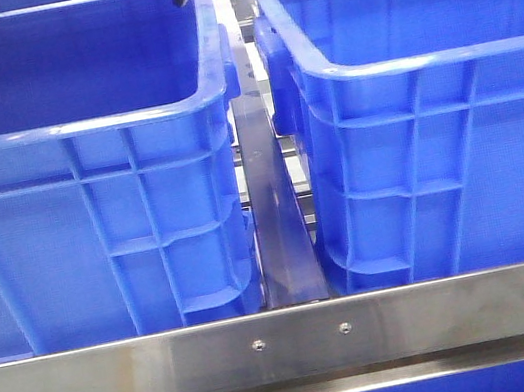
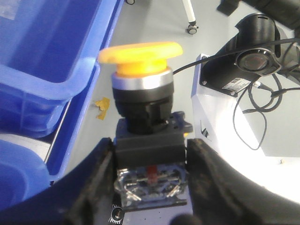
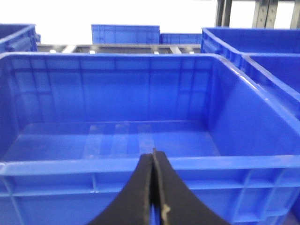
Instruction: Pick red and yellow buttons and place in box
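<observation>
**Technician:** Steel shelving fills the front view: a horizontal rail [image 1: 288,344] crosses the lower frame, and two blue crates stand side by side on it, the left crate [image 1: 77,127] and the right crate [image 1: 420,56], with a steel divider [image 1: 277,224] between them. What does each arm carry?

**Inspector:** The left gripper [image 2: 150,187] is clamped on the black body of the yellow button [image 2: 140,51], one finger at each side of the block. The mushroom cap points away from the fingers, so the cap stays free and the square housing takes the grip. A blue crate edge [image 2: 79,79] sits at the left of that wrist frame, beside grey floor; a white equipment base [image 2: 239,122] with cables lies at the right.

**Technician:** And the right gripper?

**Inspector:** The right gripper [image 3: 153,197] has its fingers pressed together with nothing between them. It faces a blue crate [image 3: 140,164] with an apparently bare floor.

**Technician:** The red button?

**Inspector:** Not visible in any view. Judged from this, the yellow button is being carried toward a crate; which crate cannot be told.
</observation>
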`<move>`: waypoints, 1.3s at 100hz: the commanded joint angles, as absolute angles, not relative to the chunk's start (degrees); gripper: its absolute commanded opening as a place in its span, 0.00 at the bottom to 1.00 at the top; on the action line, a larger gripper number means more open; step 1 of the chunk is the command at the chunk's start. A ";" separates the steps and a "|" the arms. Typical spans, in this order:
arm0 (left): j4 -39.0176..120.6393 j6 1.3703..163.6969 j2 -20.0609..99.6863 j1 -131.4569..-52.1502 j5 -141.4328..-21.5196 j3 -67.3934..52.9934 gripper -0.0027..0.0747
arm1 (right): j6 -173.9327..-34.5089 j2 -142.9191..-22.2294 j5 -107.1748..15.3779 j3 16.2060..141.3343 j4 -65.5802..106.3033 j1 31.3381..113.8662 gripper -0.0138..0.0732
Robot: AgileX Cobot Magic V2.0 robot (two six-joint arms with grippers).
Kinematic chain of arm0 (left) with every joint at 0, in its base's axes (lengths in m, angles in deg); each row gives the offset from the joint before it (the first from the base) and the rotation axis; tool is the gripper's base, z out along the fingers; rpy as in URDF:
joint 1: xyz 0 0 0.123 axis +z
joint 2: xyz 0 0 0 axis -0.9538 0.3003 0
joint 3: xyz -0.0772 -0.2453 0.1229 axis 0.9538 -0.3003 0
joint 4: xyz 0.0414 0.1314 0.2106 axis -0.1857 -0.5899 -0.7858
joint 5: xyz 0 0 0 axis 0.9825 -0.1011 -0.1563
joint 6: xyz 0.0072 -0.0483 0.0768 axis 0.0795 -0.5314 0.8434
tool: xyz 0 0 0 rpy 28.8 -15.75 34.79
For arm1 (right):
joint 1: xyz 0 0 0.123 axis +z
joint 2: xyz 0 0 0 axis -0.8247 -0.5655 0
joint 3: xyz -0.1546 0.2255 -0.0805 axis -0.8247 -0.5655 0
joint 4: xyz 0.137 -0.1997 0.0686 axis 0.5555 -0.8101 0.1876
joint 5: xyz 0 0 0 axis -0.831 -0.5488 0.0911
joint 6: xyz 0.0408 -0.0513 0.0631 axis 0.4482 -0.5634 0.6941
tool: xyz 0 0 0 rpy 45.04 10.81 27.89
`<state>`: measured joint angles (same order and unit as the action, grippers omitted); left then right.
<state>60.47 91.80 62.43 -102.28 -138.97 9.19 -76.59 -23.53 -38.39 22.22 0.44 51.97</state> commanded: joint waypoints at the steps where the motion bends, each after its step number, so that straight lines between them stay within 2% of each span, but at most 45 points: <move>1: 64.72 91.77 60.55 -102.74 -141.31 10.72 0.21 | -76.70 -23.76 -41.31 28.79 0.98 51.81 0.08; 23: 64.72 91.77 60.55 -102.74 -141.31 10.72 0.21 | -76.76 -30.27 -54.95 39.91 9.51 53.41 0.09; 30: 64.72 91.77 60.55 -102.74 -141.31 10.72 0.21 | -76.76 -33.28 -58.46 42.74 13.57 54.89 0.16; 37: 64.72 91.77 60.55 -102.74 -141.31 10.72 0.21 | -76.76 -36.66 -61.41 45.34 17.74 56.56 0.31; 50: 64.72 91.77 60.55 -102.74 -141.31 10.72 0.21 | -76.76 -43.42 -62.94 49.58 26.78 59.42 0.76; 57: 64.72 91.77 60.55 -102.74 -141.31 10.72 0.21 | -76.76 -46.98 -64.52 52.01 31.55 60.78 0.93; 74: 64.72 91.77 60.55 -102.74 -141.31 10.72 0.21 | -79.04 -54.80 -68.70 58.03 44.11 64.08 0.88; 113: 64.72 91.77 60.55 -102.74 -141.31 10.72 0.21 | -96.39 -70.51 -77.83 64.68 77.68 66.91 0.88; 130: 64.81 91.77 60.55 -102.74 -141.31 10.72 0.21 | -102.62 -76.70 -78.41 64.68 84.58 67.19 0.88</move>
